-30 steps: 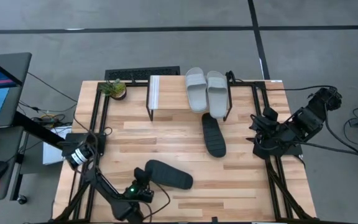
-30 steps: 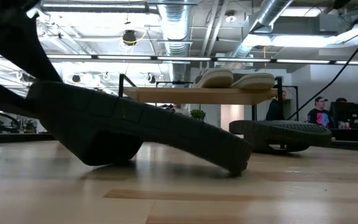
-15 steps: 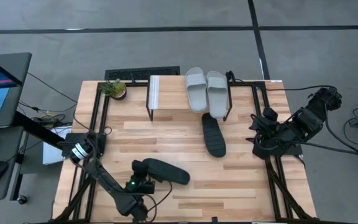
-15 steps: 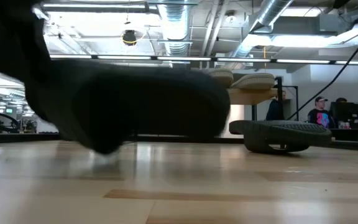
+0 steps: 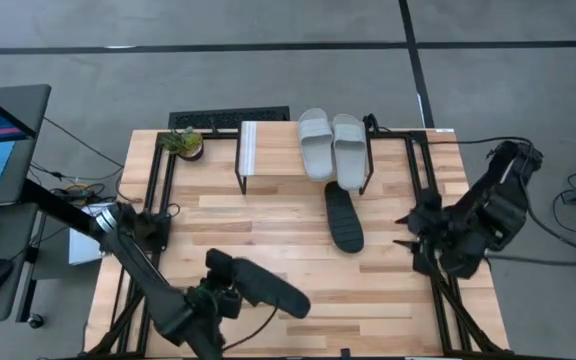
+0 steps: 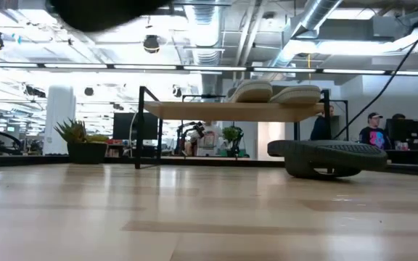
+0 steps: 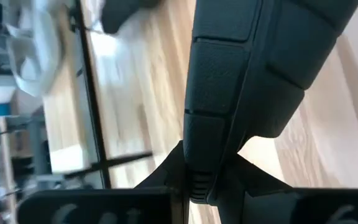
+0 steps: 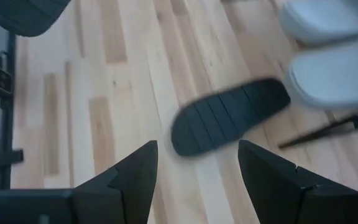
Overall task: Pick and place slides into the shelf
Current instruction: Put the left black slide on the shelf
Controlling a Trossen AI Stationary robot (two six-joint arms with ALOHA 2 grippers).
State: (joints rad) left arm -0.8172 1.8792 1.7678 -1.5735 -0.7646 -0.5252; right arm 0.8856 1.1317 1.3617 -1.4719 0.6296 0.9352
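Left gripper (image 5: 220,296) clamps a black slide (image 5: 264,287) above the table's near-left area.
Right gripper (image 8: 194,171) hangs open at the right; two grey slides (image 5: 330,143) sit on the shelf (image 5: 268,150).

The left tool (image 5: 220,290) has lifted the black rubber slide sandal (image 5: 264,286) off the tabletop (image 5: 298,240); it has left the low view's floor level. The right arm's tool (image 5: 406,232) has shifted slightly toward 6 o'clock.

No text or label seems legible on anything shown.
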